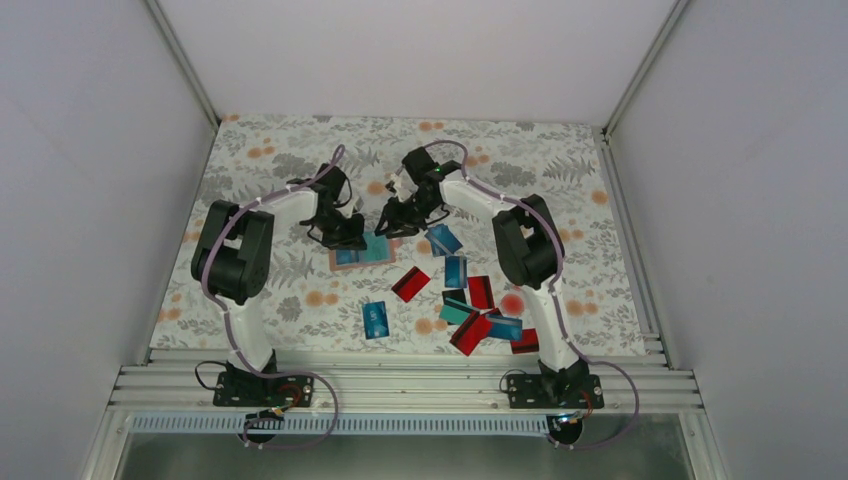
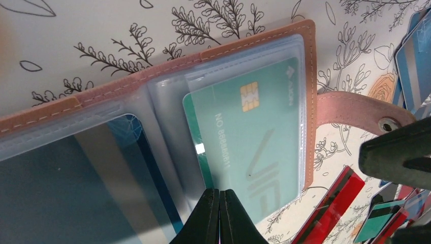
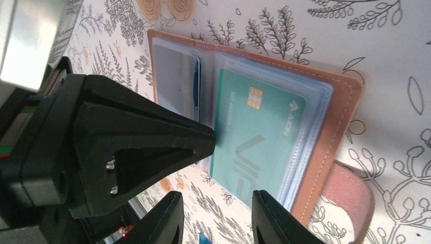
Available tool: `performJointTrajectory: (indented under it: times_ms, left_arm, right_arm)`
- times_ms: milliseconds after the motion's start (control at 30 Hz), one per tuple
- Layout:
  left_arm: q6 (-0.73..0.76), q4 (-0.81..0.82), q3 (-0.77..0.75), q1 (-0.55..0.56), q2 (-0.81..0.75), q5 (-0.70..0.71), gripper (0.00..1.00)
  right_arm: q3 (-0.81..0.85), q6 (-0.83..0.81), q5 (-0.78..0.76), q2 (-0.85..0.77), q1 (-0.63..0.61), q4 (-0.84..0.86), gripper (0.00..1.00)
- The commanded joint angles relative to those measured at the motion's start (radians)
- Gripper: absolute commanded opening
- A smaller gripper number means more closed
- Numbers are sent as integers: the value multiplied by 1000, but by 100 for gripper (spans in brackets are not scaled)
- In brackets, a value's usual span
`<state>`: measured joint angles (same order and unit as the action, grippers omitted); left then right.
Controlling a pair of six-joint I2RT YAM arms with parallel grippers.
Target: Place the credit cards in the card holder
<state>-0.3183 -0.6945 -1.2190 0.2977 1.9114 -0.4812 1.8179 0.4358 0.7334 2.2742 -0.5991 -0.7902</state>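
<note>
Tan card holder (image 1: pixel 361 252) is lying open, teal card (image 2: pixel 244 147) sleeved inside. Left gripper (image 2: pixel 219 203) is pressing together at its eleven o'clock, right gripper (image 3: pixel 216 193) is hovering spread at one o'clock; loose credit cards (image 1: pixel 462 300) are lying toward four o'clock.

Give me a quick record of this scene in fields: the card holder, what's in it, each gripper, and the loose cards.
card holder: open flat on the floral tablecloth, strap out to one side
inside: teal card in a clear sleeve, chip showing
left gripper: shut, at the sleeves' near edge; whether it pinches a sleeve, cannot tell
right gripper: open, holding nothing, beside the holder
loose cards: blue, teal and red, scattered on the cloth
</note>
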Motion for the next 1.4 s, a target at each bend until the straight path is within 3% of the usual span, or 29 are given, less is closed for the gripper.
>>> performJointTrajectory:
  times_ms: [0,700,1367]
  left_arm:
    - [13,15,9,6,15,22,2]
    - [16,34,39,20,51,44,2]
    - [-25,44,25,21,-17,19,2]
  right_arm:
    - [-8,12,14,36,14,8,34]
    - [0,22,48,96,13,15,35]
    - [12,49,194,81,-1,86,37]
